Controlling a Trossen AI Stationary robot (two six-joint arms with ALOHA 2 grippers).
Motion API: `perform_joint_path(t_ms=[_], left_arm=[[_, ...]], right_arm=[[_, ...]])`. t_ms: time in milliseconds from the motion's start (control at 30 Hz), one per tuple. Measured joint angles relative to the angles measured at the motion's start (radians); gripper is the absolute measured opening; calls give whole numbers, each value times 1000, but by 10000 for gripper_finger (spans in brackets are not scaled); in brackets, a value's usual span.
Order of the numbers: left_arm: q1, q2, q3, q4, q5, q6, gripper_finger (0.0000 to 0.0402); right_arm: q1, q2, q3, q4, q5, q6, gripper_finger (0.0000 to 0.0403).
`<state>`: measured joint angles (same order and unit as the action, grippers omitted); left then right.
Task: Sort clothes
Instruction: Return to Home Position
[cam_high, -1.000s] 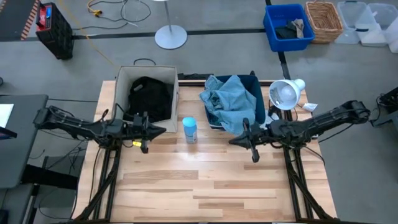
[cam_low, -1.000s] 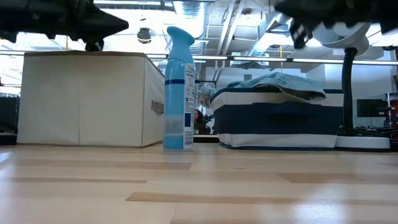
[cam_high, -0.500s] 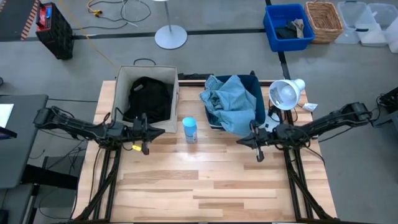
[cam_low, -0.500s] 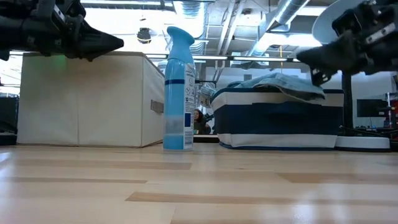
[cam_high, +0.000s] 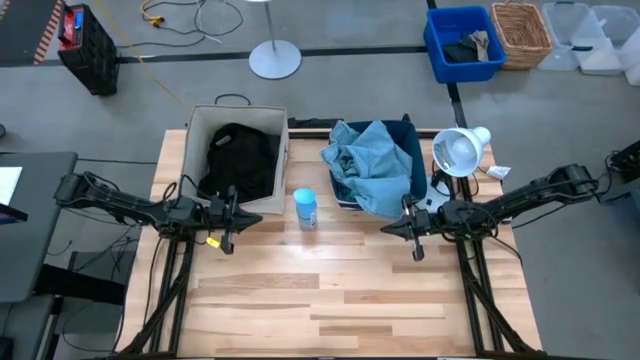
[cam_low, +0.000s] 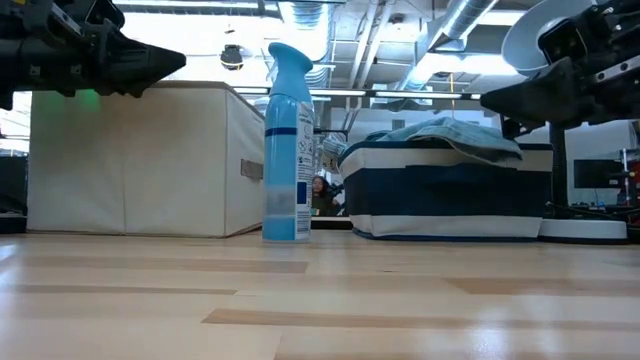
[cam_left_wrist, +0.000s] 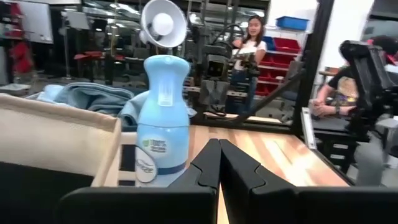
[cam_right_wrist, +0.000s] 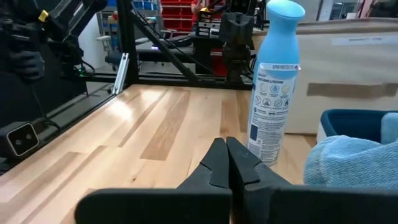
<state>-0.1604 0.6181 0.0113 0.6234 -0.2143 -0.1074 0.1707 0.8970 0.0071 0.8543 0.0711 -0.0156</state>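
Note:
A black garment (cam_high: 240, 157) lies in the beige fabric box (cam_high: 197, 130) at the far left. The pale grey-blue trousers (cam_high: 372, 165) lie heaped in the navy bin (cam_high: 412, 128), spilling over its near rim; they also show in the low view (cam_low: 455, 135). The dark green and turquoise garments are out of view. My left gripper (cam_high: 257, 214) is shut and empty, above the table just near the box. My right gripper (cam_high: 385, 228) is shut and empty, above the table just near the bin.
A light blue spray bottle (cam_high: 305, 209) stands upright on the table between box and bin, between my two grippers. A white lamp (cam_high: 458, 150) stands right of the bin. Bare wood table (cam_high: 320, 290) lies toward the near edge.
My right gripper has drawn back toward the table's right edge and come down lower. My left gripper has drawn back a little toward the left edge. Both stay shut. The clothes have not moved.

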Motion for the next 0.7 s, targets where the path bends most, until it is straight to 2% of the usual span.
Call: perform_joint_path(t_ms=[133,300,533,700], left_arm=[[0,1,2,-5,-54,18,0],[0,3,-2,-10,-62,151,0],[0,3,-4,-19,-56,246,0],[1,5,-5,40,-57,314,0]], right_arm=[[-8,0,-1,0,-9,88,14],[-7,0,-1,-7,-8,198,33],[-7,0,-2,-13,-8,200,39],[-12,0,-2,21,6,-19,40]])
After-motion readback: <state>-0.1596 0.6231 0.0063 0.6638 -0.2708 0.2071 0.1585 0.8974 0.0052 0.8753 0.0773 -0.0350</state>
